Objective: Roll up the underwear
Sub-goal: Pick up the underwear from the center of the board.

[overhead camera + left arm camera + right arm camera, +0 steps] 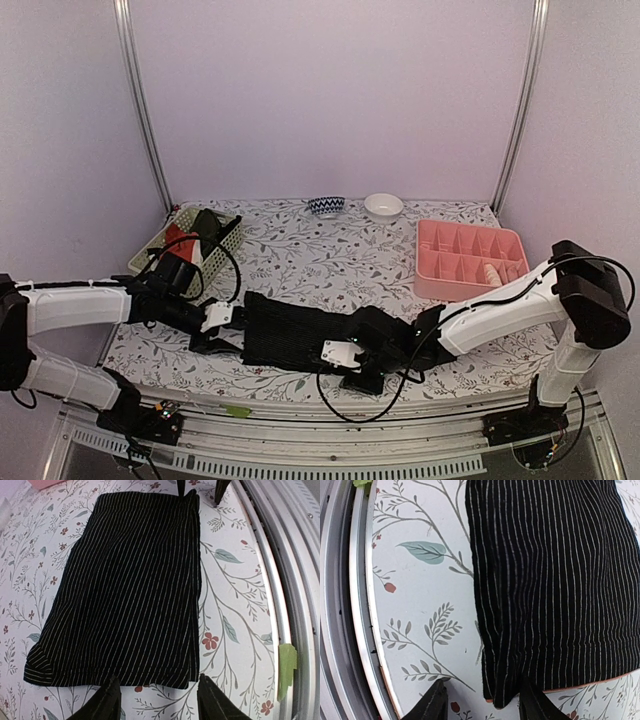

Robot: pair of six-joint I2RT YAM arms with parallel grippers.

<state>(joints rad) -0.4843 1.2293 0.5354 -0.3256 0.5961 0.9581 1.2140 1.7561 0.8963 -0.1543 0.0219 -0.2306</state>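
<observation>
Left arm: reached in low from the left side, forearm nearly level over the table [300, 250], wrist turned toward the centre.
Left gripper [158, 681]: jaws stood apart by about the width of the cloth's corner, held nothing, and the fingertips [112, 687] were just at the garment's left-end hem.
Right arm: stretched in from the right, elbow high at the table's right edge, forearm sloping down toward the near centre.
Right gripper [484, 684]: jaws were parted and clamped on nothing. One corner of the cloth lay loose between the fingers, and one fingertip [529, 697] overlapped the cloth's edge.
Black underwear [295, 335]: lay flat on the table near its front edge, between the two grippers.
Long axis: ran left to right across the top view, slightly slanted, with the right end nearer the front rail.
Stripes: fine pale ribs ran along the length, from one gripper toward the other.
Ends: a stitched hem faced the left gripper, and a thin orange-pink line edged the end by the right gripper.
Red-orange underwear [183, 243]: lay bunched in the pale green basket [228, 238] at the left rear, well apart from both grippers.
Pink tray [440, 240]: sat at the right rear.
Bowls: a patterned bowl [326, 206] and a white bowl [383, 206] stood at the back edge.
</observation>
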